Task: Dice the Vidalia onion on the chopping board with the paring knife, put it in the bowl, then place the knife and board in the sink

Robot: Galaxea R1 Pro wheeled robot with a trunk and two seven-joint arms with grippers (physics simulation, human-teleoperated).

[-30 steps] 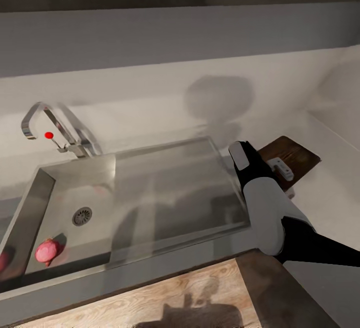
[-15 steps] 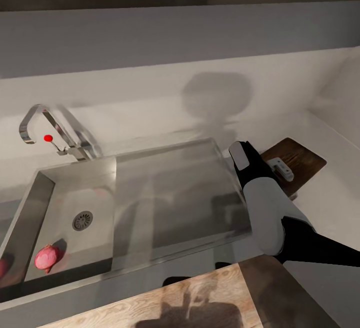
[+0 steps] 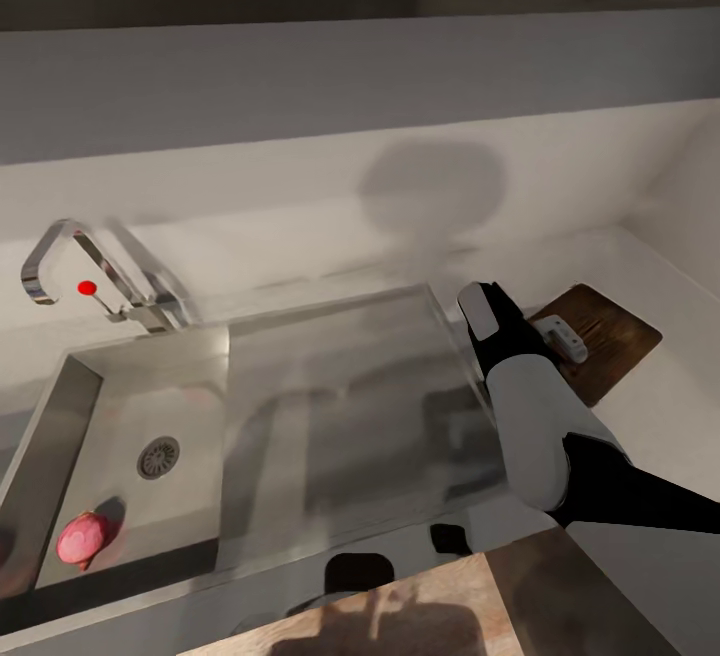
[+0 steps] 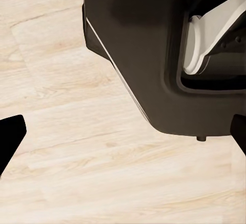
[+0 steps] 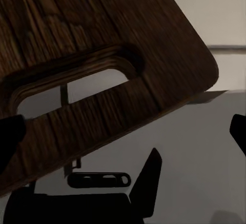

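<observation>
Sink (image 3: 60, 406): your onion (image 3: 78, 540) lies near its drain. Beside its drainboard: board (image 3: 612, 334), your right gripper (image 3: 563, 337) over it, fingers apart. Left gripper's fingers: apart.

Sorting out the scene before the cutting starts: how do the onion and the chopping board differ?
The onion is round and pink; the chopping board is flat, rectangular, dark brown wood with a handle slot. The onion lies low in the sink basin near the drain; the board sits by the right end effector, beyond the drainboard.
</observation>
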